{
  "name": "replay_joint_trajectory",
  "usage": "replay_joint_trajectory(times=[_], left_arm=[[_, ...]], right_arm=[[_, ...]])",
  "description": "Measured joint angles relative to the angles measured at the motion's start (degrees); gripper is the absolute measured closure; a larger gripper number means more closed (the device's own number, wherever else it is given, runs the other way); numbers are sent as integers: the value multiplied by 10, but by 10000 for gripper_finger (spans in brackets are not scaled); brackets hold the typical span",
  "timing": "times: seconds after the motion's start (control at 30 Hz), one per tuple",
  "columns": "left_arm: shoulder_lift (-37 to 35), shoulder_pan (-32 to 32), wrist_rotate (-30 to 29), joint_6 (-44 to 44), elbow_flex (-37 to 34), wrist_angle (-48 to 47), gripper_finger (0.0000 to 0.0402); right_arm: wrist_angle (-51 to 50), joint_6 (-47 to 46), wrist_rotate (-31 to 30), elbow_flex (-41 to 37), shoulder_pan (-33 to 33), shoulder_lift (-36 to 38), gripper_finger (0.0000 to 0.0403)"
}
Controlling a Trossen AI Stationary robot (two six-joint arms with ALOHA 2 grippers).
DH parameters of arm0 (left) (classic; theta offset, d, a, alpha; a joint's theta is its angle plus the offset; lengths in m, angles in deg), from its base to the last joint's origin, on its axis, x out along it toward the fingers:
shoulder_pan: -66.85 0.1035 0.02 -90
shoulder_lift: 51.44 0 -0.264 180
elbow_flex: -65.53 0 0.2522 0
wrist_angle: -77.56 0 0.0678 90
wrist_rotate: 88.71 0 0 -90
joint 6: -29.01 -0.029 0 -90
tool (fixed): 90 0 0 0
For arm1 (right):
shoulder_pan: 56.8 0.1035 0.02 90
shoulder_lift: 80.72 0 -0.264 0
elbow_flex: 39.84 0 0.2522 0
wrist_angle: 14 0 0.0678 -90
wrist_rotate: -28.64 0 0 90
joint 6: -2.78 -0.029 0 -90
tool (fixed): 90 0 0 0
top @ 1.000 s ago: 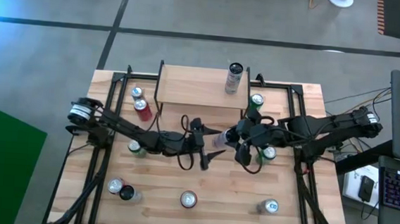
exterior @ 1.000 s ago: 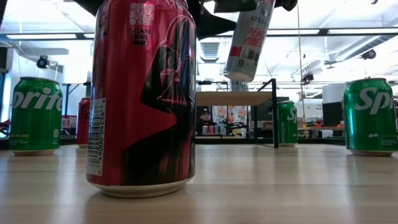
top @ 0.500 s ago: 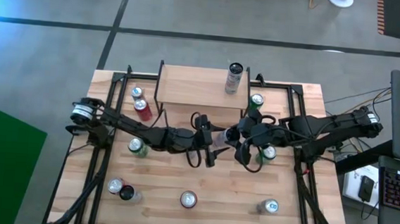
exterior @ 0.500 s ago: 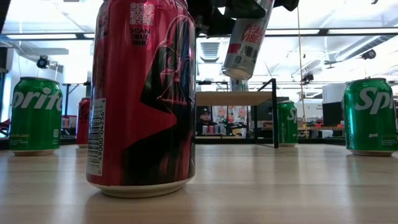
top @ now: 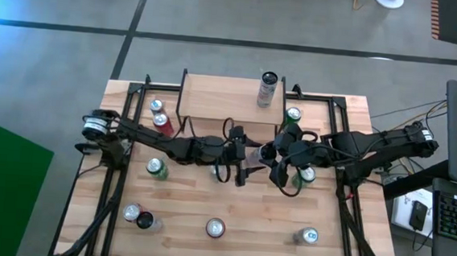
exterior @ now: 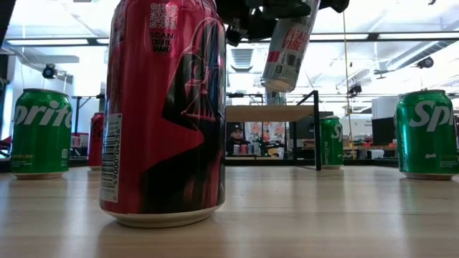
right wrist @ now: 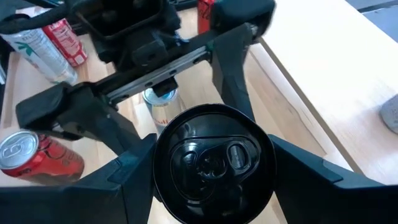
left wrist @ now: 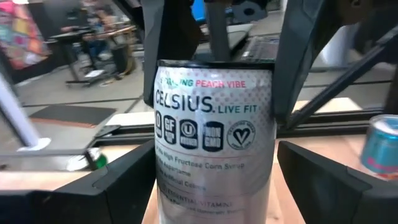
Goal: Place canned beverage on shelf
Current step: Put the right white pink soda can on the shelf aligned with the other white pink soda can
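Two grippers on one tall white Celsius can (left wrist: 214, 140), held tilted in mid-air above the table's middle, just in front of the shelf (top: 231, 97). Right gripper (right wrist: 211, 163) clamped round its top end; left gripper (left wrist: 214, 180) spread wide either side, not yet gripping. Risk: dropped can if released before the left closes, or clashing fingers.

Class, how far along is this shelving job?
Done: one tall grey can stands on the small light-wood shelf. In hand: the right gripper holds a white Celsius can aloft; the left gripper, jaws open, flanks it. Left: setting it on the shelf.
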Motion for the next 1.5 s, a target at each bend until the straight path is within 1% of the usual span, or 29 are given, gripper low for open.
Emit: replay_joint_trajectory(times=[0.07,0.17,0.27,0.33,0.37,0.57,0.67,0.73,0.93,1.3,1.4,1.5], left_arm=[[0,8,24,4,0,3,91],[0,18,35,6,3,0,103],[0,27,66,6,10,-4,139],[0,31,72,6,15,-6,166],[0,32,73,6,16,-6,173],[0,34,76,5,19,-4,171],[0,35,76,4,19,-2,155],[0,35,76,1,19,-2,152],[0,35,76,1,19,-1,164],[0,36,75,-8,19,-1,166],[0,36,75,-11,19,-1,166],[0,38,75,-15,19,1,166]], right_arm=[[2,-2,0,0,0,0,154],[2,-3,-1,0,0,1,154],[-5,-6,-3,3,0,5,154],[-9,-7,-4,6,-1,8,154],[-10,-7,-4,7,-1,9,154],[-15,-4,-4,11,-1,13,154],[-16,-2,-4,11,-1,14,154],[-16,-1,-4,11,-1,14,154],[-17,-4,-2,11,0,16,154],[-12,4,-3,11,0,16,153],[-11,11,-9,11,0,17,146],[-10,20,-25,11,1,18,126]])
